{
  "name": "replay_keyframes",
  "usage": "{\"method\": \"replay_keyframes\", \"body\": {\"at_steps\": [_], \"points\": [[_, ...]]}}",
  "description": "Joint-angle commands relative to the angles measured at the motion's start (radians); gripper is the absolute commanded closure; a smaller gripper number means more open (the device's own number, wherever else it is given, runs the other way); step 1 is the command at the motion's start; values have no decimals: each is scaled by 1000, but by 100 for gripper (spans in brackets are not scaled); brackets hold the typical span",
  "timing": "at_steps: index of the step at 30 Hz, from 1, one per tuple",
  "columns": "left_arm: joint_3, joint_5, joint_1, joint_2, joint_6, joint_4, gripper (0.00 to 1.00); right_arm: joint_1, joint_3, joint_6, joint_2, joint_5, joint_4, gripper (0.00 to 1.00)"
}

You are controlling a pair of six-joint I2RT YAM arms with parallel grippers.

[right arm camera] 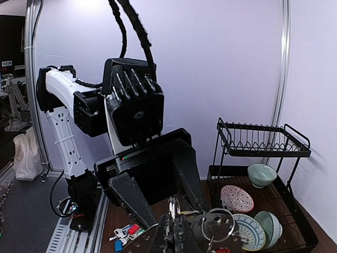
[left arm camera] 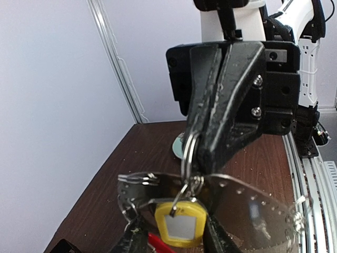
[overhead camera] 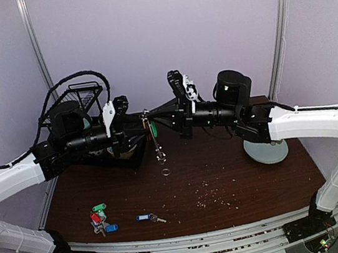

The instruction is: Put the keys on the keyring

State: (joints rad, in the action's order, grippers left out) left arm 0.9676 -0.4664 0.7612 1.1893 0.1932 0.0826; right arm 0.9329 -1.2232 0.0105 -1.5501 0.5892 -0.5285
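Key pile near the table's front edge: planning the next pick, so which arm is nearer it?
Left. The left arm curves round the key pile on its side; the right arm sits on the opposite side.

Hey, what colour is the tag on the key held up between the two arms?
The tag is yellow; clearest in the left wrist view.

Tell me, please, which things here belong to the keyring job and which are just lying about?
Belong to the job:
- keyring
- yellow-tagged key
- clustered keys on the table
- lone blue-tagged key

Just lying about:
- dish rack with bowls
- pale green plate
- crumbs
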Motion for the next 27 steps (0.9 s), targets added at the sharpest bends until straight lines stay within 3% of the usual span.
{"method": "replay_keyframes", "body": {"at_steps": [1, 7, 16, 27], "points": [[-18, 15, 7, -13, -24, 77, 68, 15, 10, -75, -24, -40, -129, 100], [-21, 56, 16, -5, -18, 72, 99, 20, 46, -147, -27, -155, -210, 100], [-15, 201, 54, 28, 27, 39, 100, 49, 40, -266, -75, -392, -310, 100], [-7, 72, 85, 43, 61, 3, 100, 35, 51, -278, -79, -370, -377, 100]]}}
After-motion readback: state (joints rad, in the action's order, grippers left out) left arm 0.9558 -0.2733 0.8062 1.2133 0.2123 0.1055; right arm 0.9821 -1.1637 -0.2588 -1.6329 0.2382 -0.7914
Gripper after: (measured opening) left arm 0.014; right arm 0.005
